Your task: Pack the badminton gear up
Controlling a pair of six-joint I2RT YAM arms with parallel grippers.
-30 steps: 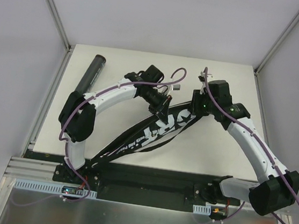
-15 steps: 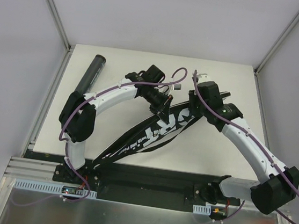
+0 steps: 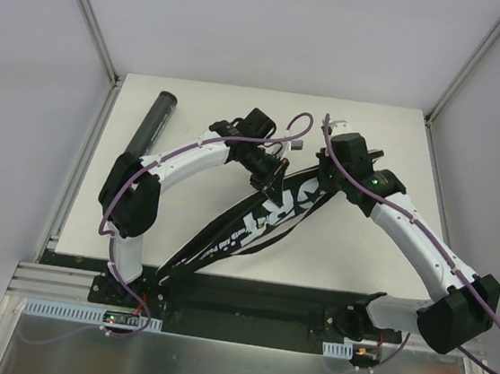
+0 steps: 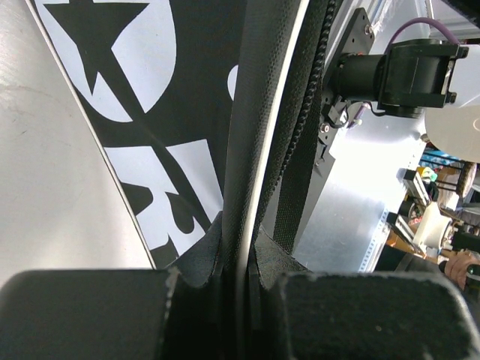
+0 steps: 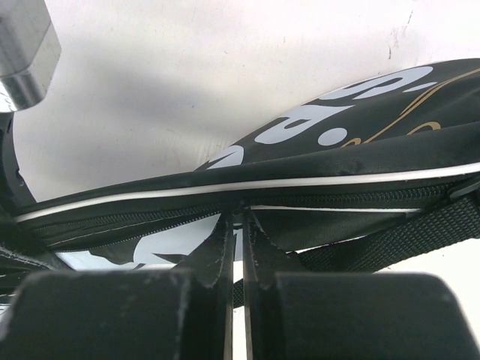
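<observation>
A long black bag (image 3: pixel 255 224) with white SPORT lettering lies diagonally across the table, and its strap trails below it. My left gripper (image 3: pixel 273 182) is shut on the bag's piped edge (image 4: pixel 247 150), which runs upright between its pads. My right gripper (image 3: pixel 323 166) sits at the bag's upper end. Its fingers (image 5: pixel 225 247) are shut at the zip line (image 5: pixel 315 196), where the open teeth meet the closed part, pinching the small zip pull. A long black tube (image 3: pixel 153 122) lies at the far left of the table, apart from both arms.
A small grey camera is mounted on my left arm's wrist, above the table; it shows as a silver piece (image 5: pixel 22 52) in the right wrist view. The table's raised rails (image 3: pixel 85 168) and white walls close in the sides.
My right gripper has closed on the bag's zip edge. The bag's lower end has shifted slightly. The left arm has kept its hold.
</observation>
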